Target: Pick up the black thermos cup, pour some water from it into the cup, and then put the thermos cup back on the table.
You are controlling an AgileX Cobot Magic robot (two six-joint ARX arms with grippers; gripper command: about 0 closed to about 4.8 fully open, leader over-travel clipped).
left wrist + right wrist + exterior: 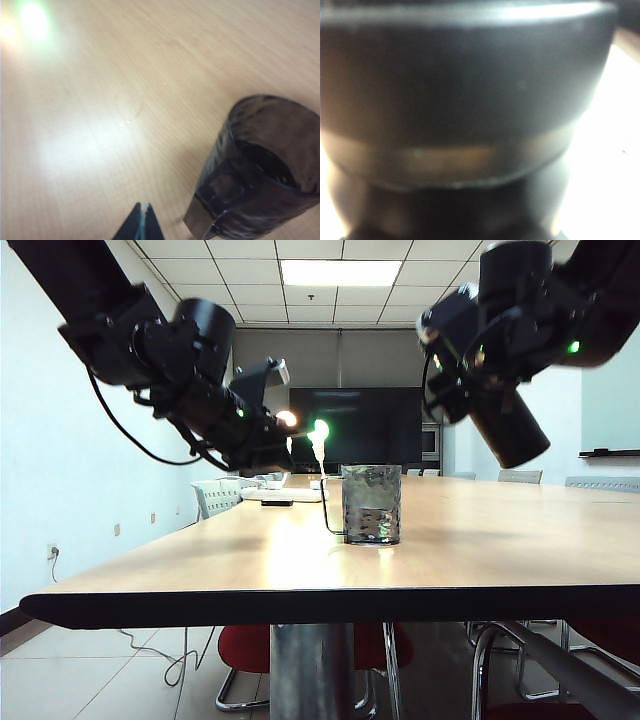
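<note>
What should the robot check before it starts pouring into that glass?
1. Grip: the right hand, raised at the upper right, holds the black thermos cup tilted: ok.
2. Black thermos cup above the cup: not ok, it hangs off to the right.
3. Cup upright on the table: ok.
4. Left hand closed, near the cup but not touching: ok.
5. Lid open: cannot tell.

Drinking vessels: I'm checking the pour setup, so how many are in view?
2. The cup stands on the table near the middle. The black thermos cup hangs tilted in the right gripper, upper right. The left gripper holds none.
</note>
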